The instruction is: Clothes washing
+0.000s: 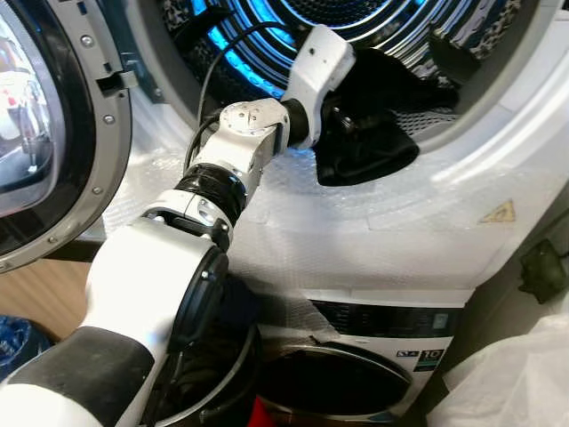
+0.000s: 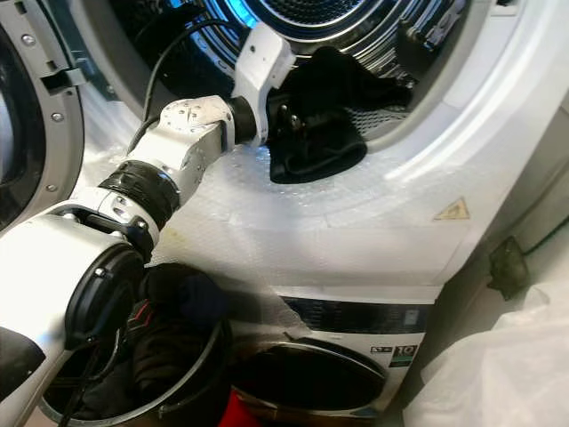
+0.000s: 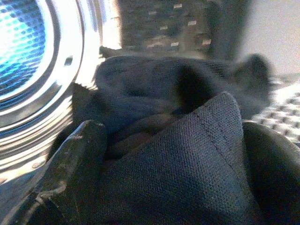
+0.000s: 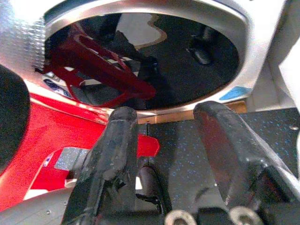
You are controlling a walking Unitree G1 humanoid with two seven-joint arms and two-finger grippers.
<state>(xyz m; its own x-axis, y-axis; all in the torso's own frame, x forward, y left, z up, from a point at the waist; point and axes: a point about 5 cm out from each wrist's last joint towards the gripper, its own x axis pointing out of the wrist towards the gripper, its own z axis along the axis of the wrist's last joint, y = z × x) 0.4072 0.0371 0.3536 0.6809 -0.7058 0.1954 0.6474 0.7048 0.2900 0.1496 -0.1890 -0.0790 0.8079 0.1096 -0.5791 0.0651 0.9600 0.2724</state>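
We see a dark, coarse-weave garment [image 1: 364, 147] draped over the lower rim of the upper machine's drum opening [image 1: 462, 156], part inside, part hanging over the white front. The drum [image 1: 356, 22] is perforated steel, lit blue. More dark clothes [image 2: 164, 342] lie heaped in a round basket [image 2: 191, 378] below.

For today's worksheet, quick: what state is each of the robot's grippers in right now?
Left gripper: open around the dark garment at the upper drum's opening.
Right gripper: open, holding nothing, hanging low before the lower door.
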